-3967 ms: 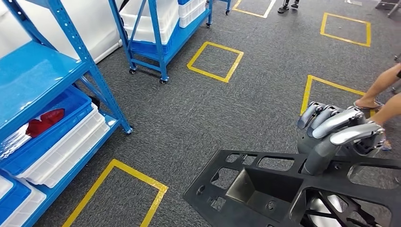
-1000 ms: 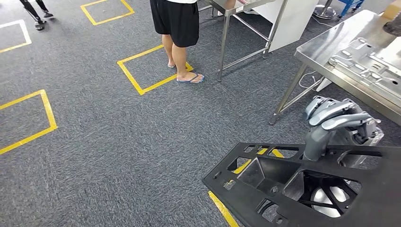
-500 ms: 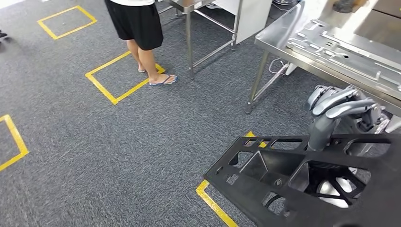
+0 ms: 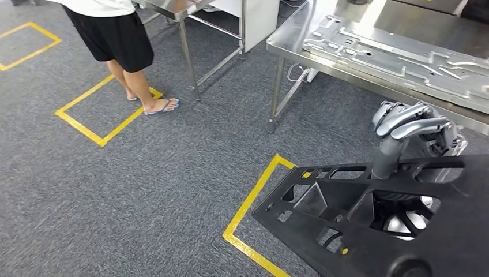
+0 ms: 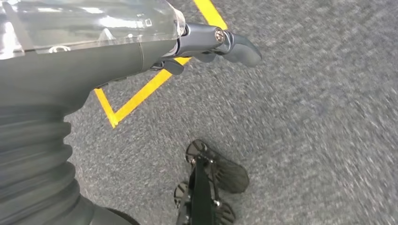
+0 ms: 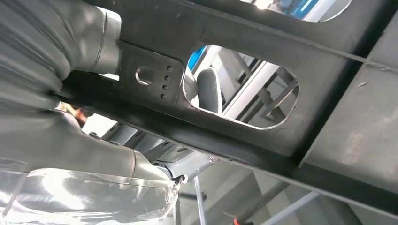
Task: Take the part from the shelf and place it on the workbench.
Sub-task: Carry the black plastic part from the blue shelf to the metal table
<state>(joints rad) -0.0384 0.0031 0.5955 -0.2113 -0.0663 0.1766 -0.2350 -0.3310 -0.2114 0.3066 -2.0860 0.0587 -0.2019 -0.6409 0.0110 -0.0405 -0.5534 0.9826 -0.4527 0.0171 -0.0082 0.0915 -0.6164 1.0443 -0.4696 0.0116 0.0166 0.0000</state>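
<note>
The part is a large flat black frame with cut-outs (image 4: 357, 225), held low at the right in the head view. My right hand (image 4: 415, 130) grips its far edge, fingers curled over the top. From the right wrist camera the black frame (image 6: 291, 61) passes close in front of that hand (image 6: 56, 93). The steel workbench (image 4: 291, 43) stands ahead at the upper right, a short way beyond the part. My left hand (image 5: 206, 44) hangs over the carpet with nothing in it.
A long grey metal panel (image 4: 403, 57) lies on the workbench. A person in black shorts (image 4: 115, 34) stands at the upper left beside a second steel table (image 4: 179, 8). Yellow tape squares (image 4: 254, 196) mark the grey carpet.
The camera has turned with my body: the shelves are out of the picture, and the workbench and the person have slid leftward and closer. My right hand still holds the part.
</note>
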